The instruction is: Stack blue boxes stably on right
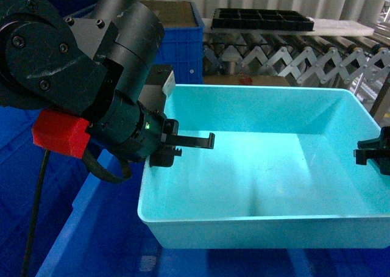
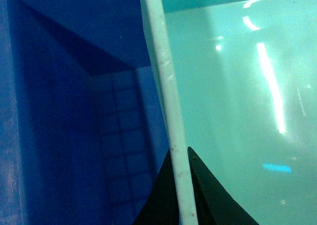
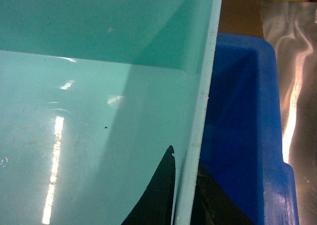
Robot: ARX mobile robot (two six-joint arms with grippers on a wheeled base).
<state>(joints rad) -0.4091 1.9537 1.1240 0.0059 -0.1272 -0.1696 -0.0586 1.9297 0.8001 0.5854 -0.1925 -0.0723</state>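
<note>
Nearest the head camera, at about 9 o'clock, the bulky black left arm with a red block [image 1: 59, 135] on its wrist reaches toward the turquoise tub [image 1: 256, 225], and the left gripper [image 1: 183, 144] sits at the tub's left rim. The left wrist view shows its jaws narrow and astride that pale rim [image 2: 171, 111], one black finger [image 2: 210, 197] inside the tub and the other on the outer side, both pressed close to the wall, so the gripper is holding the tub by its edge. Left of the rim in that view lies the inside of a dark-blue crate [image 2: 74, 136] with a gridded floor. The tub itself fills the middle of the head view, open side up, its smooth floor showing light streaks; it sits over dark-blue crate plastic that shows beneath and at 7 o'clock of it. At 3 o'clock the right gripper [image 1: 376, 152] meets the tub's right rim, only partly in view at the picture's edge. The right wrist view shows its jaws likewise narrow and clamped on the right wall [image 3: 200, 116], one dark finger [image 3: 161, 190] inside and one outside, with a dark-blue crate wall [image 3: 247, 136] just beside the tub on the outer side. Farther off, at 12 o'clock, stand another dark-blue ribbed crate [image 1: 183, 48], a black compartment tray [image 1: 262, 19] and an extending roller conveyor [image 1: 304, 60].
</note>
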